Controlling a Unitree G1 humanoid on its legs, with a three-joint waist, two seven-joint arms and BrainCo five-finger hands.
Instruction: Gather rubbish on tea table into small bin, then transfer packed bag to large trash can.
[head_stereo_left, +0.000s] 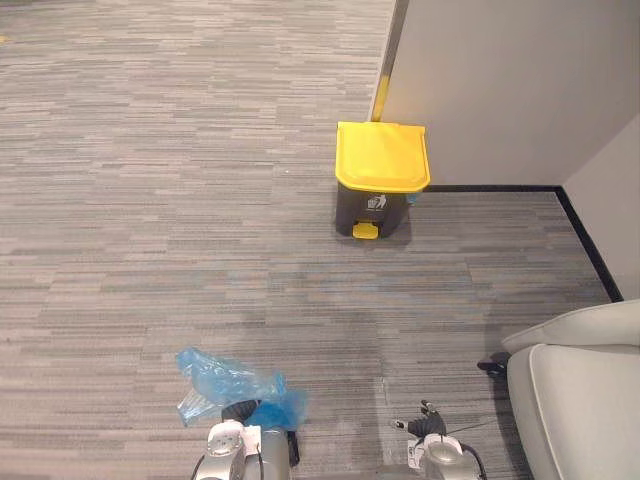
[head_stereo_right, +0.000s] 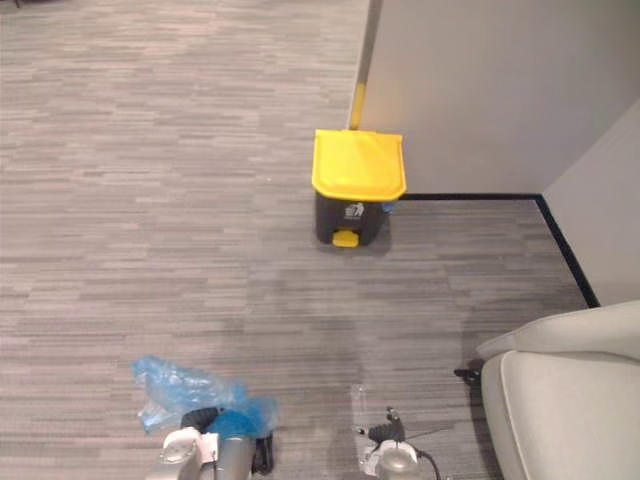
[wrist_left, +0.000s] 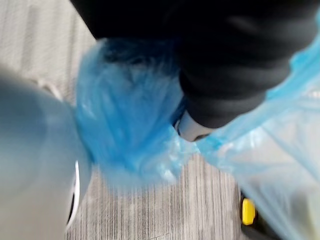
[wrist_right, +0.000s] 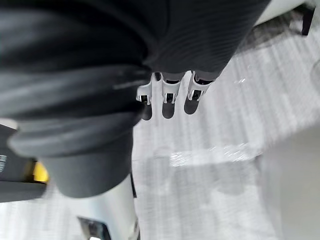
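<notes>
The left hand (wrist_left: 194, 130) clamps a crumpled, translucent blue bag (head_stereo_left: 225, 378); the right hand (wrist_right: 170, 93) hangs slack.

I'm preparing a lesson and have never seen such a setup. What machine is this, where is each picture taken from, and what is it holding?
It is a humanoid robot on two legs. The two wide pictures come from cameras in its head, looking down at grey carpet; the two close ones come from its wrists. Its left hand grips a crumpled blue plastic bag. Its right hand hangs open, holding nothing. Ahead, by the wall, stands a dark bin with a shut yellow lid. A pale armchair is on the right.
</notes>
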